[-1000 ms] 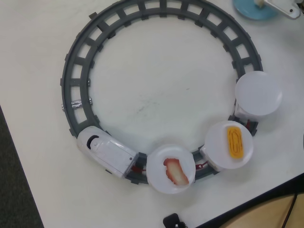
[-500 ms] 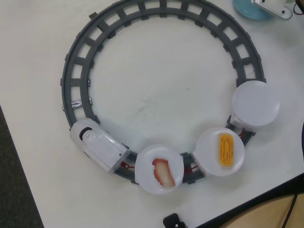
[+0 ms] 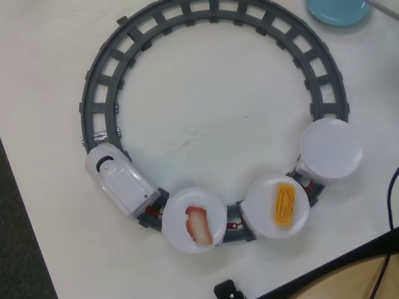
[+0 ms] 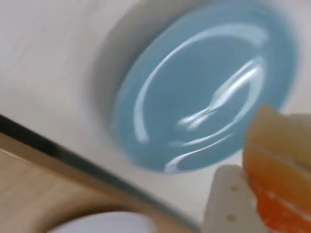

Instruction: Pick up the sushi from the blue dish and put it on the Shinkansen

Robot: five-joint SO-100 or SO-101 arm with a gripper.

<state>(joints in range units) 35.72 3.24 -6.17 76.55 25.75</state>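
Orange and whitish, the sushi (image 4: 279, 170) sits clamped against the gripper's (image 4: 252, 194) pale finger (image 4: 228, 204) in the wrist view, jaws closed on it, lifted clear of the bare blue dish (image 4: 204, 87) below. The Shinkansen (image 3: 118, 187) waits well apart, only 1 disc (image 3: 330, 149) free; a loose pinch could drop the piece. The second finger is cut off, everything blurred.

In the overhead view the ring track (image 3: 100, 93) fills the counter (image 3: 206, 118); the blue dish (image 3: 336, 10) lies at its far right edge. The Shinkansen (image 3: 118, 187) rides the track's near arc, its discs trailing rightward.
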